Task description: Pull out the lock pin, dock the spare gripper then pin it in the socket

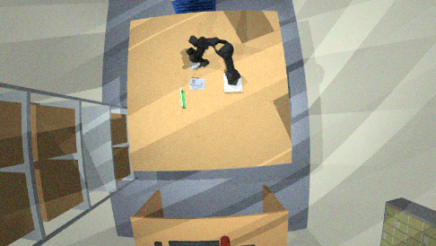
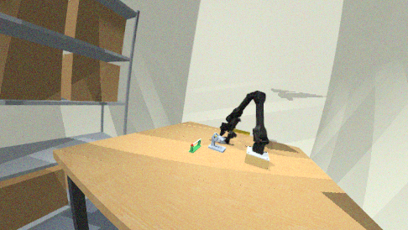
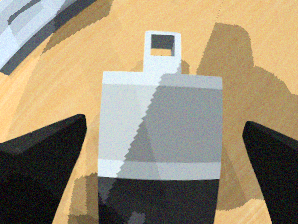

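The spare gripper (image 1: 195,66) (image 3: 160,120) lies on the table, a pale grey block with a black rear part and a square-holed spigot. My gripper (image 1: 197,62) (image 2: 227,138) (image 3: 168,126) is open, its fingers on either side of the block with a gap at each side. The pale grey mount (image 1: 197,84) (image 2: 217,148) (image 3: 30,30) stands nearby, at the upper left of the wrist view; no pin shows in it. The lock pin, with a red head (image 2: 192,145), rests along the green holder (image 1: 183,104) (image 2: 194,148).
The arm's white base plate (image 1: 232,89) (image 2: 257,154) is on the wooden table (image 1: 215,135) (image 2: 168,185), right of the mount in the top and exterior views. The green holder stands left of the mount. A blue bin (image 1: 194,5) is beyond the table's far edge.
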Robot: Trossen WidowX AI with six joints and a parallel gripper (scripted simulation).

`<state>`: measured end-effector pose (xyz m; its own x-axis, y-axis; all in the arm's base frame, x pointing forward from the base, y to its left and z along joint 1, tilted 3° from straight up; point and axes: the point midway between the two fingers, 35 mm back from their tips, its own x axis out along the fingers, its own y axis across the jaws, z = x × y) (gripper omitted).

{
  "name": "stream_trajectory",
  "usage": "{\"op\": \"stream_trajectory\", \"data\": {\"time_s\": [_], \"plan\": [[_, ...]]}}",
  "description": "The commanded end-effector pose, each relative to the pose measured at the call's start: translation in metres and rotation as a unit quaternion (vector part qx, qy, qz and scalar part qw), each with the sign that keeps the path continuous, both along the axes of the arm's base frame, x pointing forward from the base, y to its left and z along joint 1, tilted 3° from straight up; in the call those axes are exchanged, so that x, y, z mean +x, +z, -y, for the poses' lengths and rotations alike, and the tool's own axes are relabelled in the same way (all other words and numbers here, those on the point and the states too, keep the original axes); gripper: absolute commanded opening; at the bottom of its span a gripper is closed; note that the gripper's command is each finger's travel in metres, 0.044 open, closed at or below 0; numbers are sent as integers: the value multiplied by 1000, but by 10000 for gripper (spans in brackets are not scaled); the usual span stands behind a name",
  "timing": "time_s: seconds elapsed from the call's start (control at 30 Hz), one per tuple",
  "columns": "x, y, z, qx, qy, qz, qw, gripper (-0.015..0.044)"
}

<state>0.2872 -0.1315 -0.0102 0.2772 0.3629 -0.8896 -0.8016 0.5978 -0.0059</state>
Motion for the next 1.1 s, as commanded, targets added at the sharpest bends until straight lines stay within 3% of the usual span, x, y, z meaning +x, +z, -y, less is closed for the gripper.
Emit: {"op": "stream_trajectory", "data": {"time_s": [0.0, 0.5, 0.7, 0.97, 1.07], "plan": [[-3, -10, -2, 5, 2, -5, 1000, 440], [-4, -21, -2, 5, 2, -5, 1000, 440], [-4, -21, -2, 5, 2, -5, 1000, 282], [-3, -21, -2, 5, 2, -5, 1000, 229], [-2, -19, -1, 5, 2, -5, 1000, 150]]}}
